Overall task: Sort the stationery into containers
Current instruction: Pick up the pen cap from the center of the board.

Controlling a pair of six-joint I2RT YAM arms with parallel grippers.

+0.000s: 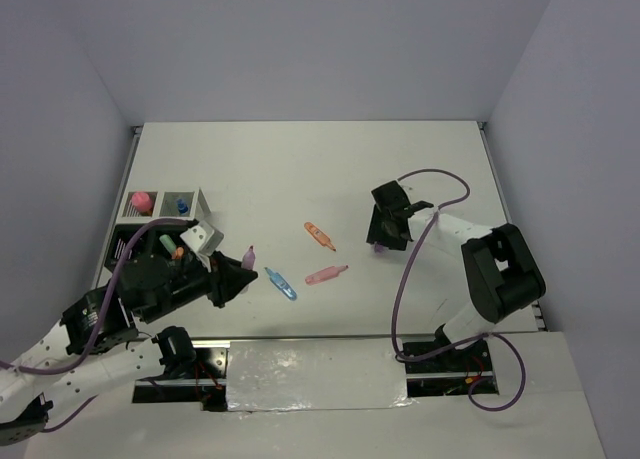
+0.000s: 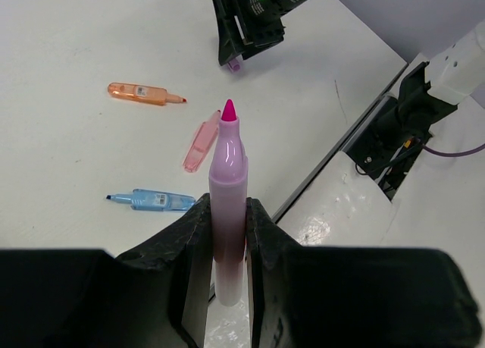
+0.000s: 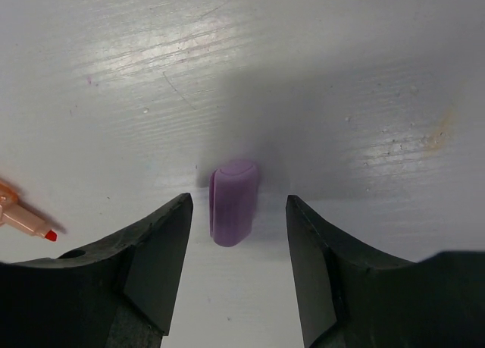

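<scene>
My left gripper (image 2: 227, 221) is shut on a lilac highlighter (image 2: 228, 174) with a bare magenta tip, held above the table near the front left (image 1: 247, 258). Just left of it stand the containers (image 1: 161, 203), white compartments behind, black ones partly hidden by the arm. My right gripper (image 3: 239, 201) is open, its jaws on either side of a small purple cap (image 3: 234, 200) that lies on the table without touching them. Loose on the table lie an orange pen (image 1: 319, 236), a pink pen (image 1: 326, 275) and a blue pen (image 1: 280, 283).
A pink-capped tube (image 1: 142, 199) and a blue-capped bottle (image 1: 181, 206) stand in the white compartments. Green and orange items (image 1: 170, 245) sit in the black part. The right arm's purple cable (image 1: 415, 269) loops over the table's right side. Grey walls close in the table.
</scene>
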